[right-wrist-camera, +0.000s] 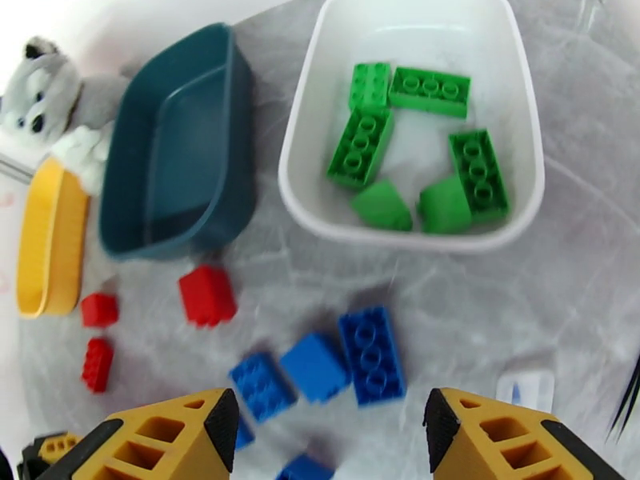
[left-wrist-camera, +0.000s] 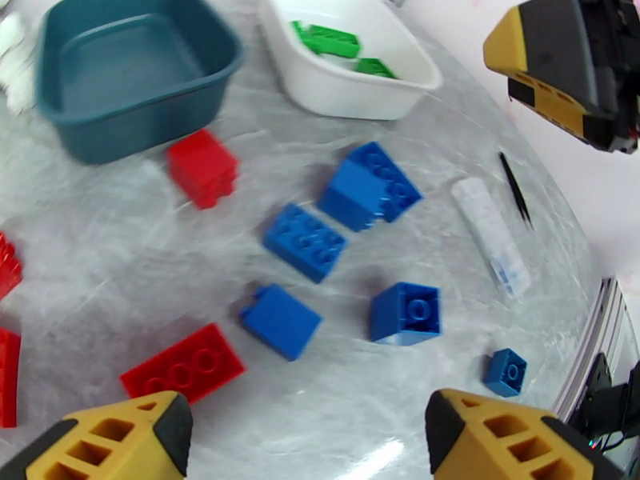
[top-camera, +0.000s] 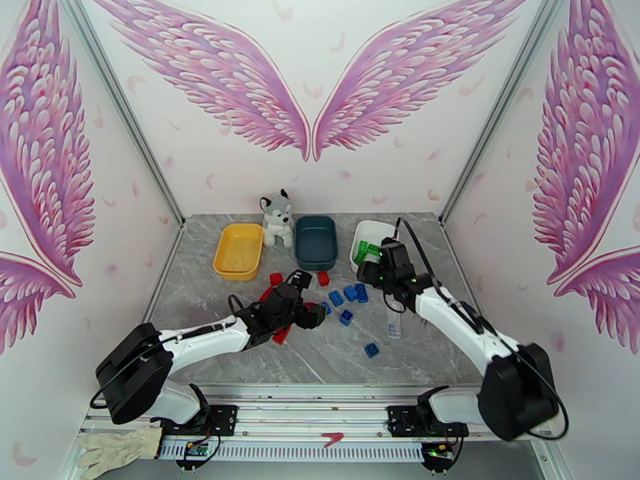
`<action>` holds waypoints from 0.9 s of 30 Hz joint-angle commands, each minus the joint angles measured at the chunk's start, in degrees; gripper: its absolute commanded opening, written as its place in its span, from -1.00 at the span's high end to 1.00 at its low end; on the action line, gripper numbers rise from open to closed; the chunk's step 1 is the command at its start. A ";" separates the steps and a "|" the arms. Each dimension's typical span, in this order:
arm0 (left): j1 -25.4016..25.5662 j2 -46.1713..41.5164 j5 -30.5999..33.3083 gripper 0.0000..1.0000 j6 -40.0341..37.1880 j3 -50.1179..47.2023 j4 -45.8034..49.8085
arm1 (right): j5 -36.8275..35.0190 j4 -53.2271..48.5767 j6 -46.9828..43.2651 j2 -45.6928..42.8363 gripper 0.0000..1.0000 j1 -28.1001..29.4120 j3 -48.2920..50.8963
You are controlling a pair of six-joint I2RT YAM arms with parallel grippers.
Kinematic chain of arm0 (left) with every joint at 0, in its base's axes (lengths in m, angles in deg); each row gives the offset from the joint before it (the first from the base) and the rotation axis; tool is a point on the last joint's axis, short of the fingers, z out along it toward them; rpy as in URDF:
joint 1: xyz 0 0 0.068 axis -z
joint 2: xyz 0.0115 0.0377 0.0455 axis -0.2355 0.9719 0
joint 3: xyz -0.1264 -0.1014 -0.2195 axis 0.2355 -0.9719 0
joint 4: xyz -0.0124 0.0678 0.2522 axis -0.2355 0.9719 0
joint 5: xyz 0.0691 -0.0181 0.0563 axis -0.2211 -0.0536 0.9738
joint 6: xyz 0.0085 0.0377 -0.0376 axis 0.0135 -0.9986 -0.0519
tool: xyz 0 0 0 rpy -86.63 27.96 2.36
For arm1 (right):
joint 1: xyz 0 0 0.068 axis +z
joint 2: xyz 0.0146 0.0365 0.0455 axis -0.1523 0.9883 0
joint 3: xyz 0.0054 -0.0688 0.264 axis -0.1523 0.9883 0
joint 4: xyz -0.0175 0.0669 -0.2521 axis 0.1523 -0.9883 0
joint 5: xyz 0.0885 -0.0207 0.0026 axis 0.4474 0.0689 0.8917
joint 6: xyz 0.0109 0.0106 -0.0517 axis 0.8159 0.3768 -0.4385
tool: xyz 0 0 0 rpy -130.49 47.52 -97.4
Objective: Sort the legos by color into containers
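- Counting six green legos down in the white tray, up by the far right corner of the counter. Calling green done on that basis.
- Spotting blue legos loose around the middle of the counter, a couple straying toward the near edge. Red legos scattered to the left of them, short of the far edge.
- Seeing nothing inside the teal tray at the middle of the far edge, and apparently nothing in the yellow tray further toward the far left corner.
- Hovering above the blue bunch: left pincer, spread wide, gripping nothing. Hanging between the white tray and the blues: right pincer, likewise released and bare.
- Step in hand, best guess: starting on blue. Next move probably calls for dropping the left pincer square over one blue brick, clear of its neighbours, pinching across the flat sides, then lifting over the teal rim. Two blues touching near the middle, so maybe worth grabbing a loner first.
- Not part of the sort: husky plush between the yellow and teal trays at the far edge, plus a small clear packet toward the right edge. Best left alone.
- Surface: grey marble look, smooth, slightly glossy, so expecting bricks to slide if nudged.
- Room: white walls with big pink wings painted on, and a work glove lying off the near left corner.
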 commanded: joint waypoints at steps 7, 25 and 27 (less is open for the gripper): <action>7.75 13.31 7.04 -0.62 -5.18 13.03 6.61 | -2.21 0.92 0.02 -7.68 -0.50 -0.33 3.07; 10.43 29.57 15.65 -0.47 -8.17 27.97 15.28 | 1.46 1.58 2.47 -5.30 -0.51 -5.24 4.19; 10.05 31.32 14.59 -0.40 -8.09 31.17 16.12 | 2.11 1.42 2.72 -5.96 -0.50 -6.46 4.54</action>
